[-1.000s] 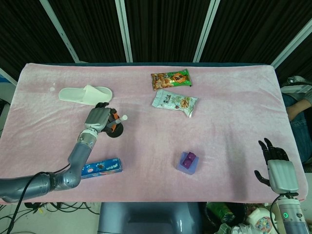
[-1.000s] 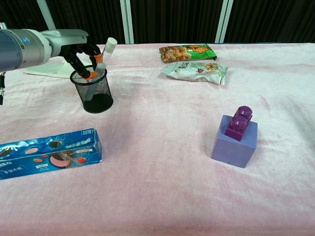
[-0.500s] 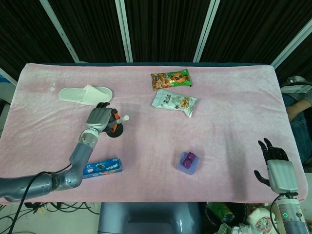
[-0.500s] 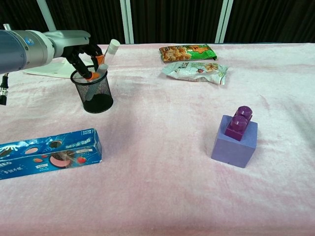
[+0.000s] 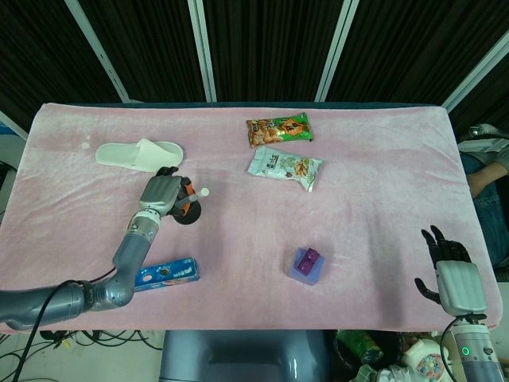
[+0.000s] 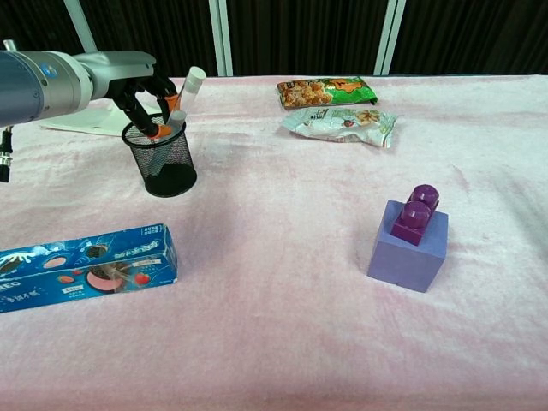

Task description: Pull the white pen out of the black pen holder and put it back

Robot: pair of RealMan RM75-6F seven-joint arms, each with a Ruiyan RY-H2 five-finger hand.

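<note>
The black mesh pen holder (image 6: pixel 163 163) stands upright on the pink cloth at the left; in the head view the pen holder (image 5: pixel 189 215) is partly under my hand. The white pen (image 6: pixel 190 83) leans out of it to the right, its cap (image 5: pixel 205 192) clear of the rim. My left hand (image 6: pixel 141 88) hangs over the holder's mouth, and its fingers curl around the white pen's shaft just above the rim. My right hand (image 5: pixel 452 274) hovers off the table's near right corner, fingers spread and holding nothing.
A blue biscuit box (image 6: pixel 86 265) lies in front of the holder. A white slipper (image 5: pixel 139 153) lies behind it. Two snack bags (image 6: pixel 338 122) lie at the back centre, and a purple block (image 6: pixel 411 244) sits at the right.
The white pen's cap swayed slightly right and then back. My left hand stays at the holder's mouth; the right hand has not moved.
</note>
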